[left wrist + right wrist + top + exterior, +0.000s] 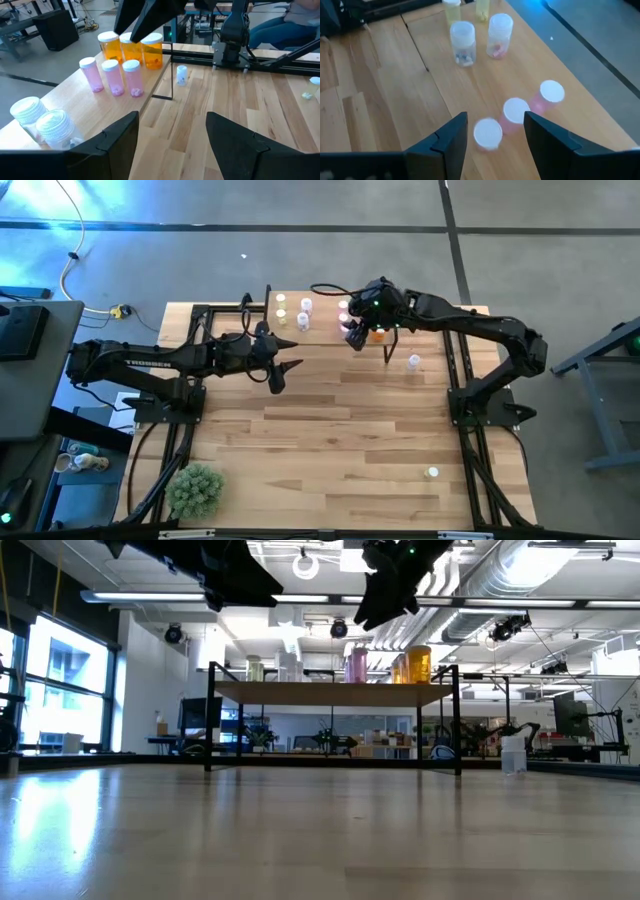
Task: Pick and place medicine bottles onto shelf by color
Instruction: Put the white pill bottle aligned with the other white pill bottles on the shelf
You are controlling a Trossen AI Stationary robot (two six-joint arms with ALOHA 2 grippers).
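two dark fingers of the right tool (495, 137) are held apart, empty, above three pink bottles (516, 112) on the shelf (322, 330). one white bottle (414, 362) waits on the surface (350, 440); it should be gripped gently at its middle. left tool (172, 135) is apart too.

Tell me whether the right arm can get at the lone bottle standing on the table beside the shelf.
Probably yes. The lone bottle stands in the open, nothing around it, and the right pincer, open and empty above the shelf, hovers close by.
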